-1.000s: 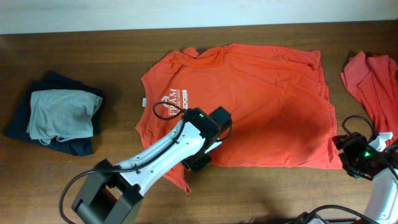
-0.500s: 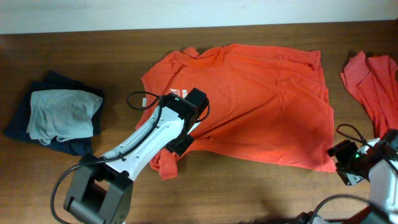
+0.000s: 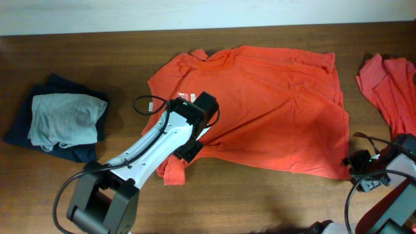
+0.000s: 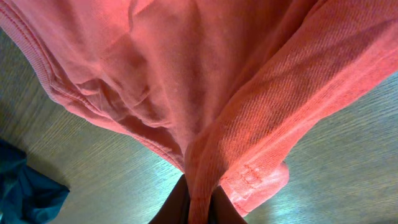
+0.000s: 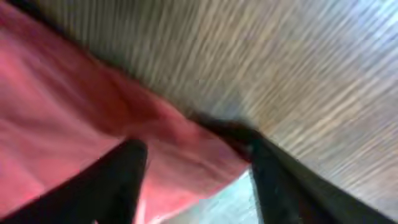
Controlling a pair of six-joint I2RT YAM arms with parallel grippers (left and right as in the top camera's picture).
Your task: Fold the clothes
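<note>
An orange-red T-shirt [image 3: 273, 104] lies spread across the middle of the table, its left part bunched and the chest logo partly hidden by my left arm. My left gripper [image 3: 187, 151] is shut on a fold of this shirt near its lower left. In the left wrist view, the fingers [image 4: 199, 208] pinch the fabric [image 4: 186, 74] above the wood. My right gripper [image 3: 354, 170] is at the shirt's lower right corner. In the blurred right wrist view, its fingers [image 5: 196, 180] are spread, with the corner of the shirt [image 5: 74, 124] between them.
A second orange-red garment [image 3: 390, 84] lies crumpled at the far right edge. A folded navy garment [image 3: 26, 127] with a pale grey one [image 3: 65, 117] on top sits at the left. Bare wooden table [image 3: 260, 201] runs along the front.
My left gripper has pulled the shirt's lower left part up and to the left. The right arm has shifted slightly down at the shirt's corner.
</note>
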